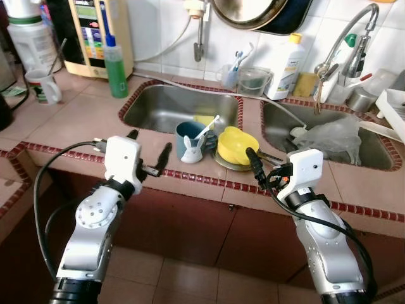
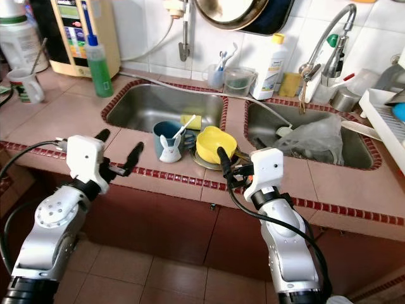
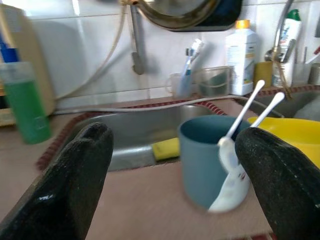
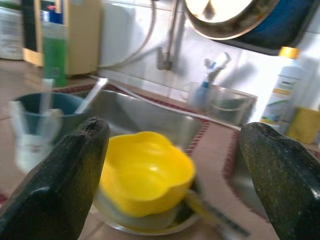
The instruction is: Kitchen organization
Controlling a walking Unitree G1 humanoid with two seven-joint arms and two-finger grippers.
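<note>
Head view: blue cup (image 1: 188, 136) and yellow bowl (image 1: 236, 145) sit on tiled ledge in front of left sink, bowl on metal plate (image 1: 229, 164), untouched. Task barely begun, my judgement. My left gripper (image 1: 150, 152) and right gripper (image 4: 175, 165) released wide, empty, just short of them. White rabbit figure (image 1: 192, 150) against cup may snag; plastic bag (image 1: 332, 136) in right sink (image 1: 373, 159).

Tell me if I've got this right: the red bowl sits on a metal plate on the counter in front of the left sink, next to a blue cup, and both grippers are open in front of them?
Nearly right, but the bowl is yellow, not red, as the right wrist view shows plainly. It does sit on a metal plate in front of the left sink, beside the blue cup, with the left gripper and right gripper open before them.
</note>
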